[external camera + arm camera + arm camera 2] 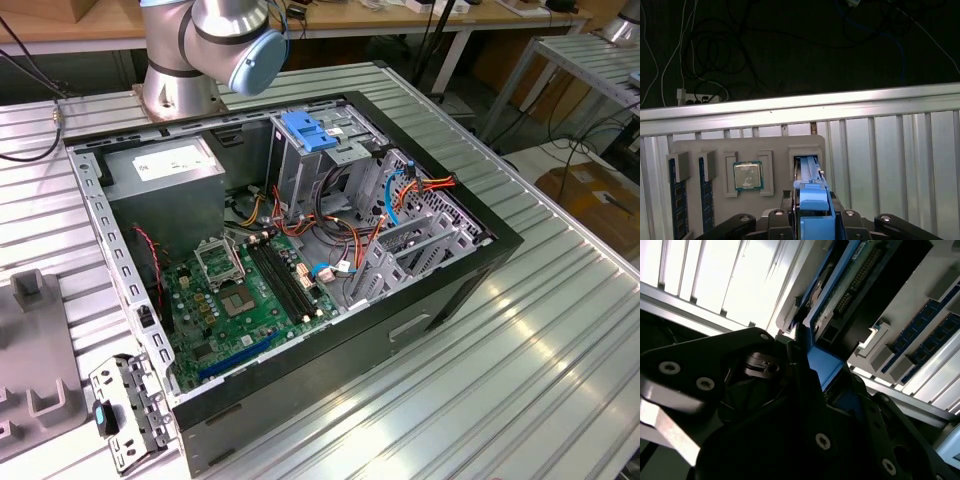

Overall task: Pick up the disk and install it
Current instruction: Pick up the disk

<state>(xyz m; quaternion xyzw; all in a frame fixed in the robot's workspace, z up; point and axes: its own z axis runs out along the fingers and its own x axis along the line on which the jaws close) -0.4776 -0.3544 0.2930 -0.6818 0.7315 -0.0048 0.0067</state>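
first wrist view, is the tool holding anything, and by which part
The disk, held by the blue bracket along its edge, which looks pinched in the tool. The disk's other end sits in a slot of the grey tray.

Ribbed metal table, wooden bench behind

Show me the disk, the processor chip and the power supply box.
disk (813, 200): first wrist view, on its blue bracket.
processor chip (747, 176): first wrist view, on its metal lid.
power supply box (170, 160): exterior view, on its white sticker.
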